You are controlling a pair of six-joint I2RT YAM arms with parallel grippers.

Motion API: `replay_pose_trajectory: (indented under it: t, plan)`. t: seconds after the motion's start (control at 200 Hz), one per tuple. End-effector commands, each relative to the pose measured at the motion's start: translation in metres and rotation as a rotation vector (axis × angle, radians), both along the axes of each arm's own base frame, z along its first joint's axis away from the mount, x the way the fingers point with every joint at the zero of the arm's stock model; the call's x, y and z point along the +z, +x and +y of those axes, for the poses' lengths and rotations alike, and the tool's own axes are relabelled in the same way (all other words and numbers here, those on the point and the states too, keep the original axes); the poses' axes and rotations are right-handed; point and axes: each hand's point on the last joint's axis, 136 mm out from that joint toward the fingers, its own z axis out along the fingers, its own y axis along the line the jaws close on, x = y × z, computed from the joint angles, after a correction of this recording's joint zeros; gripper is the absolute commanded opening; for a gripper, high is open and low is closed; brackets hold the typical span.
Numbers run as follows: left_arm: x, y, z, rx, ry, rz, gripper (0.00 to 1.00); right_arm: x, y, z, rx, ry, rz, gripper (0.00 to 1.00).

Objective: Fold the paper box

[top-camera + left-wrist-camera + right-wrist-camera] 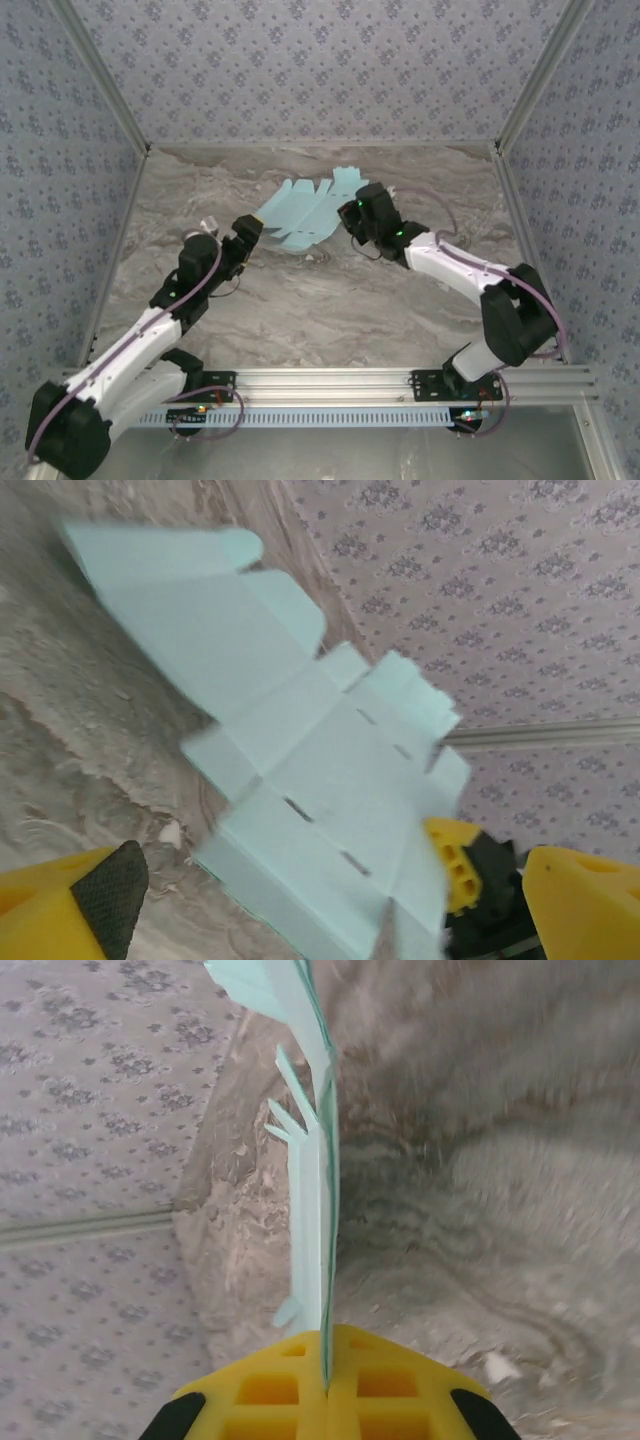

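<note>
right gripper (pixel 325 1352): pinching edge of pale aqua-blue die-cut card paper box (pixel 300 212), upper centre | left gripper (pixel 246 234): wide, empty | risk: single-edge hold, sheet may sag, slip

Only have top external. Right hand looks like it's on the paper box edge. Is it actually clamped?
Observer: Yes. In the right wrist view the right hand is shut on the paper box, and the sheet runs edge-on out of its grip.
Operator: Left hand open?
Observer: Open. The left wrist view has the left hand with its fingers wide apart and the sheet ahead between them. I can't tell whether they touch it.
Operator: Any folds made?
Observer: Not that I can see. That view shows a flat die-cut sheet with its flaps spread and small slots along the creases.
</note>
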Motion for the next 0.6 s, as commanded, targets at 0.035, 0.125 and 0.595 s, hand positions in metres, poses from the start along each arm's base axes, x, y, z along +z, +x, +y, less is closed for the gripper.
replay_pose_trajectory:
  t: [0.035, 0.125, 0.595]
  plan:
    - [0.014, -0.02, 0.03, -0.044, 0.32, -0.083, 0.99, 0.018, -0.032, -0.024, 0.477, -0.49, -0.128, 0.0]
    - [0.027, -0.023, 0.033, -0.105, 0.475, -0.178, 0.99, 0.023, -0.047, -0.03, 0.698, -0.612, -0.131, 0.0]
    - [0.054, 0.003, -0.05, -0.612, 0.757, -0.621, 0.99, 0.024, -0.084, -0.046, 1.401, -1.187, -0.347, 0.0]
